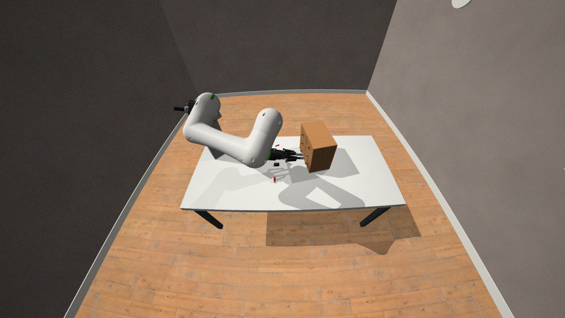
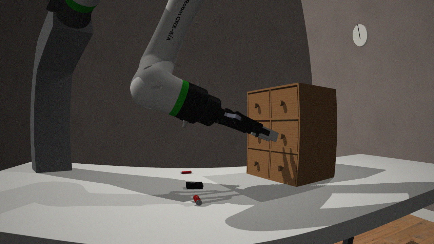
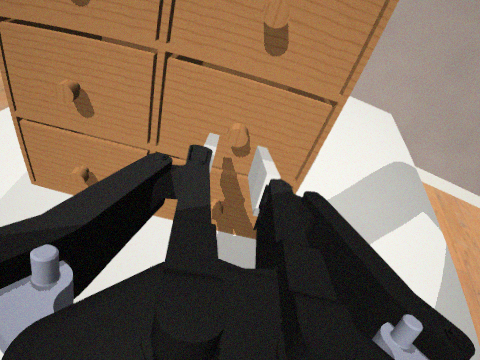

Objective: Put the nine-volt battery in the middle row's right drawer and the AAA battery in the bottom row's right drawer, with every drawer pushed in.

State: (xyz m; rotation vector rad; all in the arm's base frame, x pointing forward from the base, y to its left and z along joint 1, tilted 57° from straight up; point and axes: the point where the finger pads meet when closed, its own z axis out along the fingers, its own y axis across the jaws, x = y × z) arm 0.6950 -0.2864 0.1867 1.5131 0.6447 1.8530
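The brown chest (image 1: 320, 134) (image 2: 317, 133) stands on the table with all six drawers in. My gripper (image 1: 302, 156) (image 2: 271, 137) (image 3: 234, 156) is partly open and empty, its pale fingertips close before the middle row's right drawer (image 2: 289, 130) (image 3: 285, 120). That drawer's knob (image 2: 282, 136) (image 3: 239, 134) shows between and just beyond the fingertips in the wrist view. The bottom row's right drawer (image 2: 275, 161) lies below. The black nine-volt battery (image 1: 276, 164) (image 2: 194, 185) lies on the table. The thinner red battery (image 1: 277, 145) (image 2: 185, 172), which looks like the AAA, lies farther back.
A thicker red battery (image 1: 274, 179) (image 2: 197, 200) lies on the table (image 1: 237, 197) (image 2: 91, 224), nearer its front edge than the nine-volt battery. The arm reaches in from the left, above the batteries. The grey robot stand (image 2: 53, 106) is at the left.
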